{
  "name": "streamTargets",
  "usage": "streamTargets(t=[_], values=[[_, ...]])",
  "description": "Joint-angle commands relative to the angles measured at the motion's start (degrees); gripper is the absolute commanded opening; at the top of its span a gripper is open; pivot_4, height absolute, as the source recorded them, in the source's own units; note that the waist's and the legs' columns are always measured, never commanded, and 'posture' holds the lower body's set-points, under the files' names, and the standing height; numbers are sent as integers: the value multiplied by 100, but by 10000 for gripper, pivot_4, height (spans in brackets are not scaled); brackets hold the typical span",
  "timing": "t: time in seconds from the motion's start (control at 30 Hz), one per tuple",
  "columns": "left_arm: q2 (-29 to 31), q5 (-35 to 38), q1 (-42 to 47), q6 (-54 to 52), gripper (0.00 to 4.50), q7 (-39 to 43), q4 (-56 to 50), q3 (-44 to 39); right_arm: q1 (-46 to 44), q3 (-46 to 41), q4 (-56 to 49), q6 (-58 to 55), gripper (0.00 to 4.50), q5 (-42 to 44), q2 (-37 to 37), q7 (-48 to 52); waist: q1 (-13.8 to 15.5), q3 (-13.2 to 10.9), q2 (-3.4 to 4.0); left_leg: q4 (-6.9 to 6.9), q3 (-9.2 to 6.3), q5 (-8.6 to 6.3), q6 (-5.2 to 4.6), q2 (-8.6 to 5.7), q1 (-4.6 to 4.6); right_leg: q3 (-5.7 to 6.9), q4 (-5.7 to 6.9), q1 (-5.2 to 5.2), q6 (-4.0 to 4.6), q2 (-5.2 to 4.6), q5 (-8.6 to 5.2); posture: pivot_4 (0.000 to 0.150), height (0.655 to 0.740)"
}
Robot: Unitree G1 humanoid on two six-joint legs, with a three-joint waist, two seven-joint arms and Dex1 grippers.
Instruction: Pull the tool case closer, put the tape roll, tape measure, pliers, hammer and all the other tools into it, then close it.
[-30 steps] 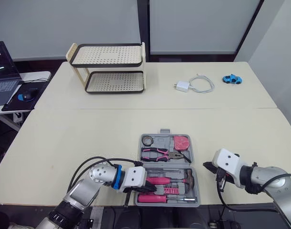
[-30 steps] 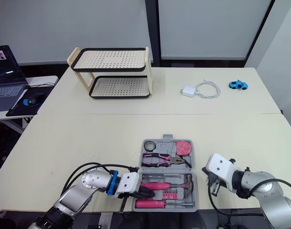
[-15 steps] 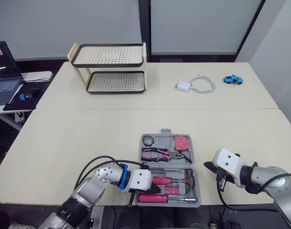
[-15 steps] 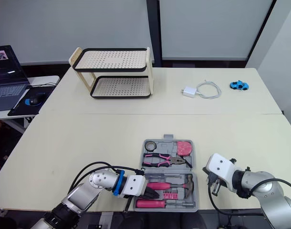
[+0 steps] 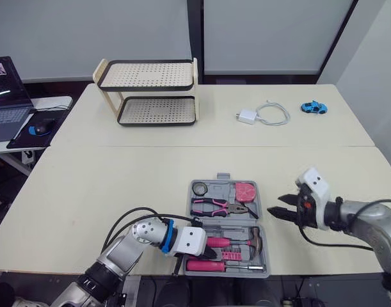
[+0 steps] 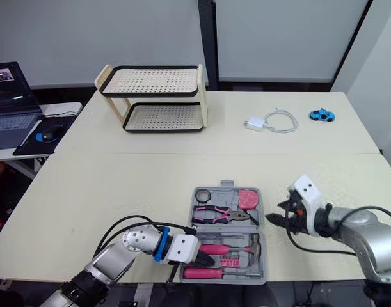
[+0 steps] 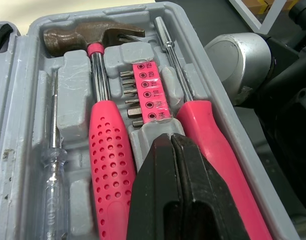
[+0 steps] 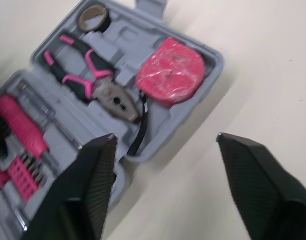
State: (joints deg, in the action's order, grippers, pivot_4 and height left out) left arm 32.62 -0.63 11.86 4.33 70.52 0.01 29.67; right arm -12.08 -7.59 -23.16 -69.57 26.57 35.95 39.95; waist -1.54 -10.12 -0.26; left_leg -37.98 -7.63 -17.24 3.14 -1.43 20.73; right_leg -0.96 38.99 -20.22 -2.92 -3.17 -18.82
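Grey tool case (image 5: 219, 187) lies open; right end effector (image 5: 276, 204), fingers apart, just right of its far half; left end effector (image 7: 171, 142), fingers together, over its near half.

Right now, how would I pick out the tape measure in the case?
Find the open grey tool case near the front edge of the table. The tape measure fills its far right corner, beyond the pliers. It is the only all-pink rounded block; the tape roll in the left corner is a dark ring.
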Motion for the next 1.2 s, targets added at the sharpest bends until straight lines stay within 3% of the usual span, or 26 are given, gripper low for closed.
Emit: streamTargets(t=[0.03,0.57,1.2], values=[[-38,-275,-10,-305,0,-152,31,157,-489,29,490,-353,44809,32,-340,-448,8,4,6,0,0,0,0,0,1,1,0,0,0,-1,0,1500,7400],[87,-282,7,-436,0,-129,212,189,-1627,34,2587,-426,44809,21,-1413,-1178,-20,23,38,1,-1,0,-1,-1,3,-1,2,-6,0,0,0,1500,7400],[289,-424,-137,-33,0,-149,791,225,-1970,411,3652,300,44809,176,-1762,-342,-97,93,41,12,0,0,-1,2,-11,-1,3,-5,0,12,0,1500,7400]])
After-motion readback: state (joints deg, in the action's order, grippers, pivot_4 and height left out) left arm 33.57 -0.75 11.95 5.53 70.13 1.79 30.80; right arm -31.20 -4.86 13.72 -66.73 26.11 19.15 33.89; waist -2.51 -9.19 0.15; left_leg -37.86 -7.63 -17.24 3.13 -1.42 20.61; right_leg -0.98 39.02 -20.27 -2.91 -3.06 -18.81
